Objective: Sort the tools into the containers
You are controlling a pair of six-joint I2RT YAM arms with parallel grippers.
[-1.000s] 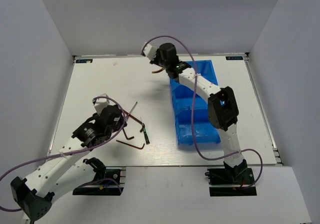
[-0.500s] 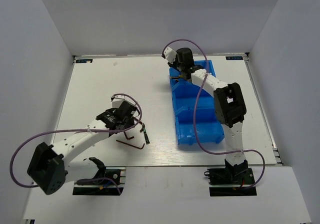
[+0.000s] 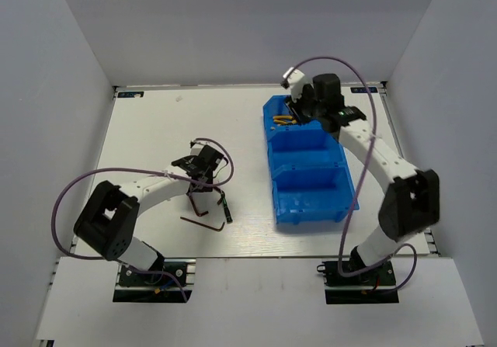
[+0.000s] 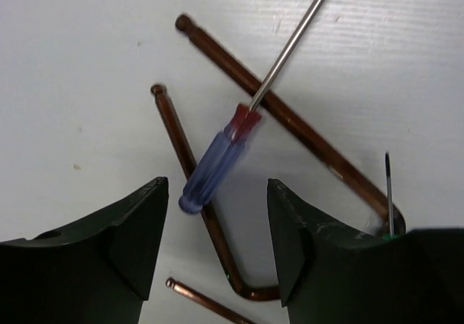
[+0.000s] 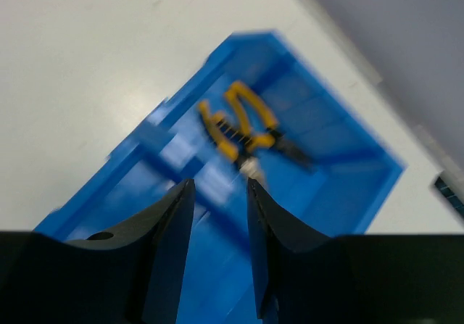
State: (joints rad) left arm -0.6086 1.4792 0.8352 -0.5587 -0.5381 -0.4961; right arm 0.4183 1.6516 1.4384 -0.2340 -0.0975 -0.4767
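While its two dark fingers stand wide apart with nothing between them, the left gripper (image 4: 216, 219) hangs low over a small screwdriver with a blue and red plastic handle and a thin silver shaft (image 4: 212, 166). The handle end sits just past the gap between the fingers. The screwdriver lies across two thin brown L-shaped metal hex keys (image 4: 304, 132) on the flat white table (image 3: 155, 130).

The step in hand looks like picking up the screwdriver. Next, the fingers need to drop around the fat handle and squeeze it without catching the hex key under it.

Far off, the right gripper (image 5: 217, 215) holds nothing, its fingers a little apart. It hangs over the far end of the row of three bright blue plastic bins (image 3: 311, 216), where the yellow-and-black pliers (image 5: 243, 125) already lie.
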